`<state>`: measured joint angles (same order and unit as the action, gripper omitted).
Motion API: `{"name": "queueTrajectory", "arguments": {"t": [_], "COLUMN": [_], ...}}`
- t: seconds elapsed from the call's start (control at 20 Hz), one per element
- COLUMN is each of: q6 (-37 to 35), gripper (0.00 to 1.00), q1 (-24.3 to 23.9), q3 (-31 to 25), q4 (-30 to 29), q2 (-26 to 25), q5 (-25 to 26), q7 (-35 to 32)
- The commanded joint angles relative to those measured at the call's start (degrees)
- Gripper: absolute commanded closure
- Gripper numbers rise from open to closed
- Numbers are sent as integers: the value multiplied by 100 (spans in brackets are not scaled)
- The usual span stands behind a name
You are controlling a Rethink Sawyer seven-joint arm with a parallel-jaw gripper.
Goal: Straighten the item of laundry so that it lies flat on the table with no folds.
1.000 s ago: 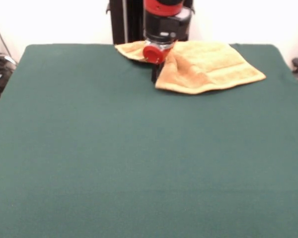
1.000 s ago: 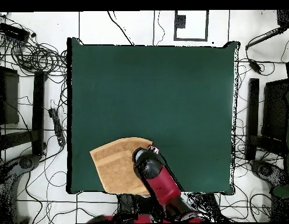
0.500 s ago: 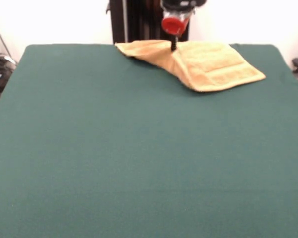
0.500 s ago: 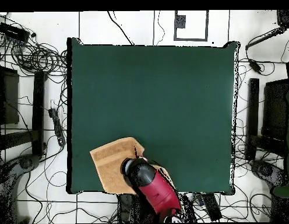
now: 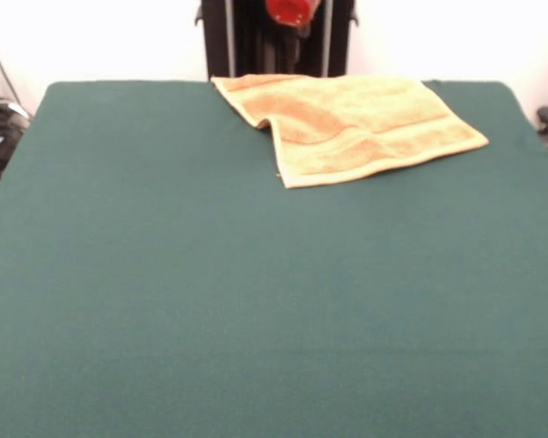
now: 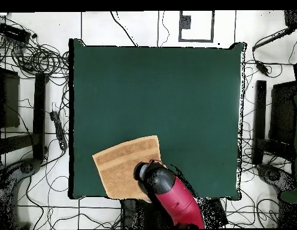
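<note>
The orange-yellow towel (image 5: 352,123) lies spread on the green table (image 5: 256,301) at its far side, close to the robot. It looks mostly flat, with a low ridge along its left part and a darker woven band across it. In the overhead view the towel (image 6: 122,165) sits near the table's (image 6: 157,96) bottom left edge. The gripper (image 5: 288,9) is raised above the towel's far edge; only its red underside shows at the top edge. In the overhead view the red arm and gripper (image 6: 152,177) cover the towel's lower right corner. Nothing hangs from the gripper.
The black pedestal (image 5: 247,36) stands just behind the towel. Cables (image 6: 40,60) and black stands (image 6: 258,120) lie on the floor on both sides of the table. The towel's far edge lies near the table's edge.
The gripper has risen to the top edge of the front view. The towel's lifted part has dropped and spread out toward the table's middle, and now lies down.
</note>
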<state>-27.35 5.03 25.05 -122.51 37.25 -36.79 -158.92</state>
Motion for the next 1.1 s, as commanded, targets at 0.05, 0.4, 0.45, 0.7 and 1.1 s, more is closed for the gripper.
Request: {"name": "queueTrajectory", "arguments": {"t": [0.05,0.4,0.45,0.7,1.1], "q6": [-458,727,795,511,823], "gripper": [0,0,0,0,0], "q1": [40,-367,-328,21,-83], "q3": [27,-977,-998,-778,-1097], "q4": [481,-10,6,194,0], "q2": [-112,-261,-327,-486,-460], "q5": [34,-791,-850,-1047,-1516], "q7": [-1186,-1226,-1336,-1810,-1602]}}
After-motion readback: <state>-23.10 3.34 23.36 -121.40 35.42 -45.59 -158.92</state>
